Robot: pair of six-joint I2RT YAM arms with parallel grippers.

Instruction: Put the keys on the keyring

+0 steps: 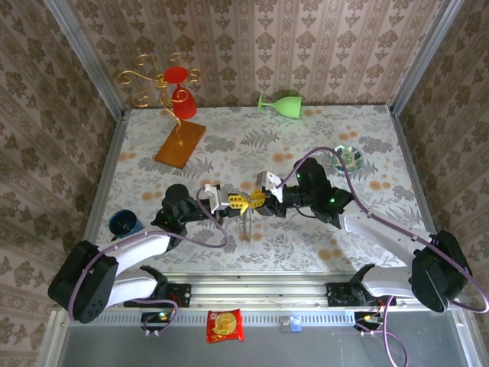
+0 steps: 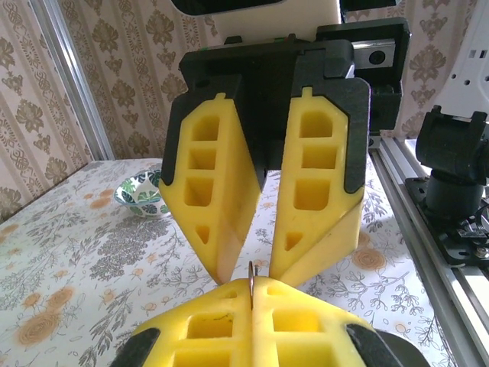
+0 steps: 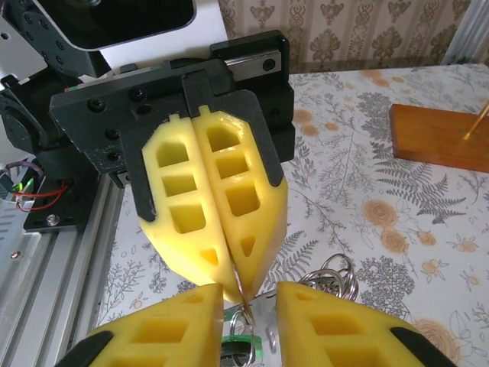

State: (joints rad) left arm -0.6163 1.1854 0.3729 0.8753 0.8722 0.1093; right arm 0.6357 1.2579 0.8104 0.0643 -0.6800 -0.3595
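The floral-clothed table (image 1: 306, 130) carries four vessels. One green goblet (image 1: 280, 103) lies on its side at the far edge. One red cup (image 1: 182, 103) sits on a gold wire stand (image 1: 157, 80) with a wooden base (image 1: 180, 143) at far left. One blue cup (image 1: 124, 223) stands upright beside the left arm (image 1: 137, 248), and what it holds cannot be told. One small patterned dish (image 1: 348, 158) sits behind the right arm (image 1: 382, 233), its painted inside showing in the left wrist view. One snack packet (image 1: 225, 325) lies on the near rail between the two bases. Both arms reach inward from their corners with forearms low and nearly level, so the two claws meet nose to nose above the middle of the table. The left gripper (image 2: 252, 292) has its yellow fingers pressed fully together, pinching the thin wire of the keyring (image 3: 238, 289), which runs out of the seam and down between the opposite fingers. The right gripper (image 3: 250, 302) faces it with its jaws parted by a narrow gap. The wire passes through that gap, and whether either pad touches it cannot be told. One green-headed key (image 3: 244, 345) hangs in the gap, low at the edge of the right wrist view. A cluster of small silver rings (image 3: 330, 275) lies just beside the right finger. In the top view the keys (image 1: 244, 225) dangle as two long thin strands from the meeting point toward the near edge.
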